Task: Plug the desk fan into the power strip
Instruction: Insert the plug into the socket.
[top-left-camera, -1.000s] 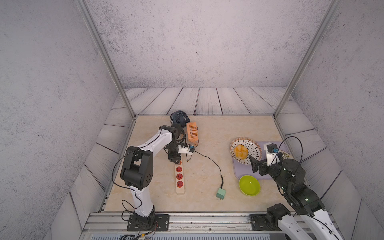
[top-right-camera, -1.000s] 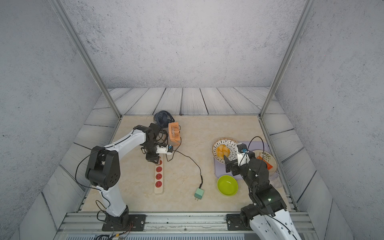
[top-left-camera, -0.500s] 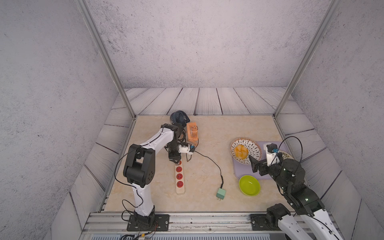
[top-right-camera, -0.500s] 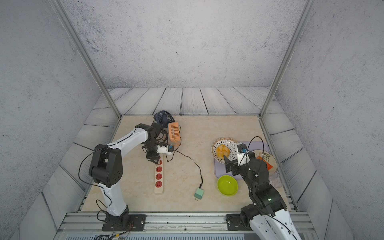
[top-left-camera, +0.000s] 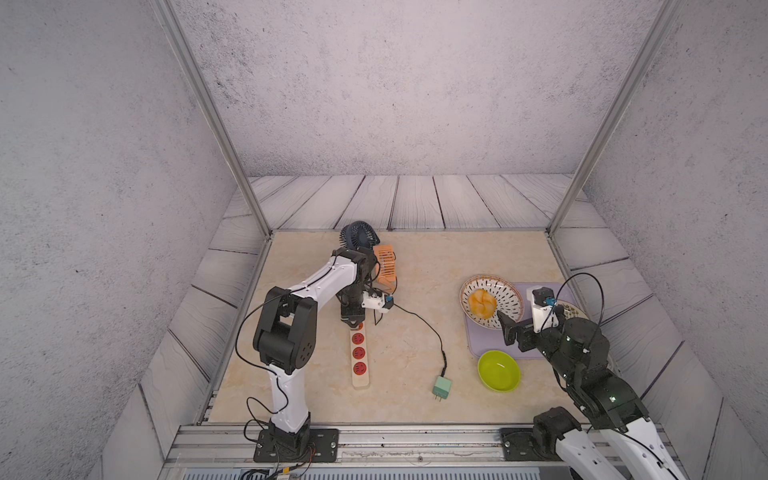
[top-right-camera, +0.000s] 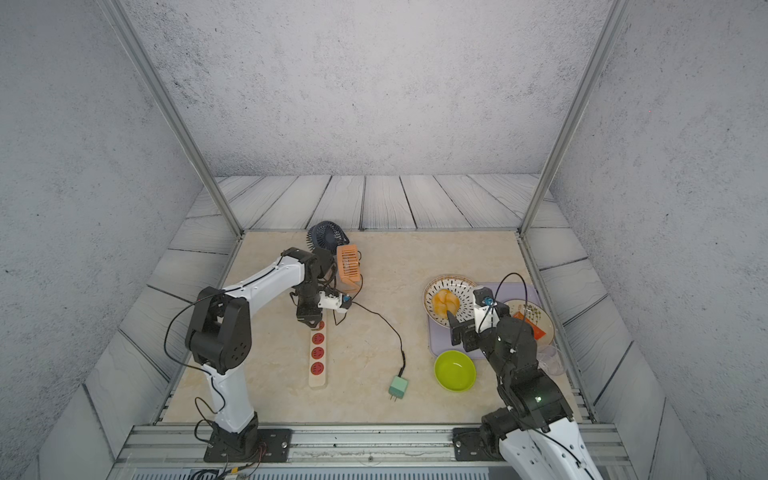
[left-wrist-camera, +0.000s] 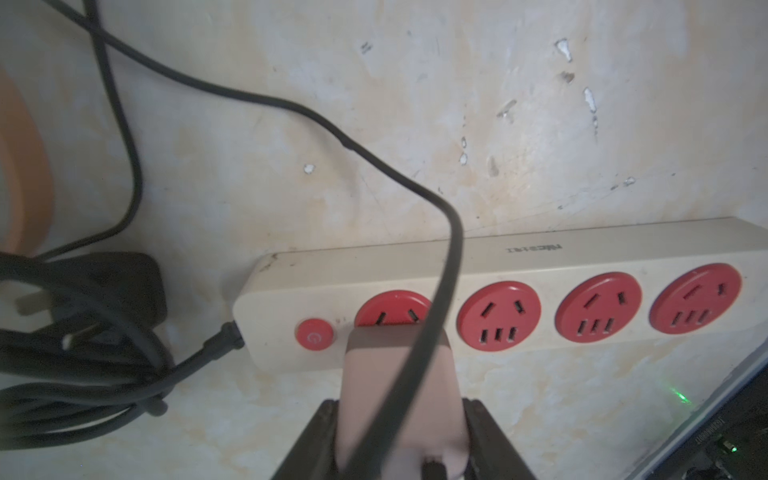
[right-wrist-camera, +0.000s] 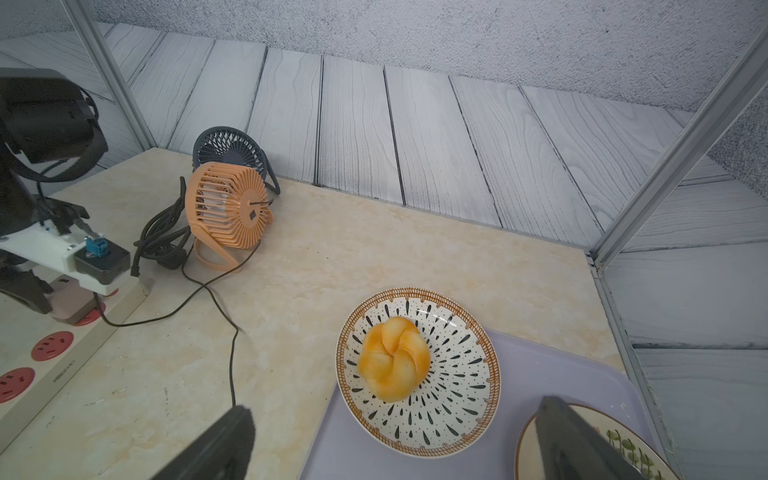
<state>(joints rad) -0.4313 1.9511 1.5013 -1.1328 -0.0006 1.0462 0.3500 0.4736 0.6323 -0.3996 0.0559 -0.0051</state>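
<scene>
Power strip (top-left-camera: 360, 361) lies left of centre in both top views, running toward the lower edge. A pink plug (left-wrist-camera: 399, 374) covers its uppermost red socket, beside the switch. The left gripper (left-wrist-camera: 399, 411) is clamped on the plug; its pins are hidden. Since a second ago this gripper keeps its spot, while the left arm (top-left-camera: 316, 282) has swung its elbow slightly rightward. The right gripper (right-wrist-camera: 395, 409) hangs wide open over the patterned plate (right-wrist-camera: 469, 374), unmoved.
</scene>
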